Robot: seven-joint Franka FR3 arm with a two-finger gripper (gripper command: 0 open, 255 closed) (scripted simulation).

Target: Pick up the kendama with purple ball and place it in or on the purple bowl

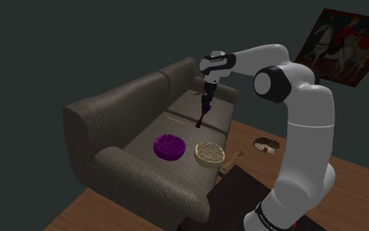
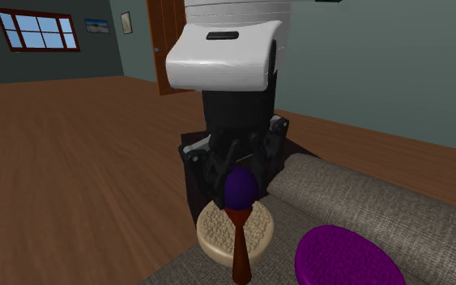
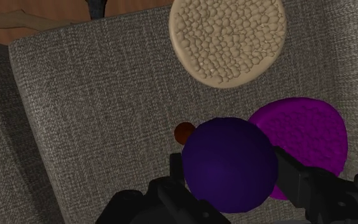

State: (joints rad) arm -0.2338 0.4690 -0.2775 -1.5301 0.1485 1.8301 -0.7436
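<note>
1. gripper [image 1: 207, 100] is pinching the kendama [image 2: 239, 220] by its purple ball [image 3: 229, 164]. the fingers are spread about as wide as the ball, one on each side, and are holding nothing else.
2. kendama is hanging in the air above the sofa [image 1: 111, 125] seat, clear of the cushion. it is sitting near the purple bowl [image 1: 169, 146] but not yet over it. in the wrist view the bowl is peeking out from behind the ball.
3. handle [image 2: 240, 249] is pointing down below the ball, probably because the grip on the ball is letting the heavier stick dangle. that orientation is looking handy for lowering it handle-first into the bowl.
4. purple bowl is resting on the seat just beside a tan bowl [image 1: 210, 152], so the drop is needing care to avoid the wrong dish.
5. kendama look: the ball is showing as smooth, glossy and dark purple, and the handle as reddish-brown, wood-like and flaring to a cup under the ball.
</note>
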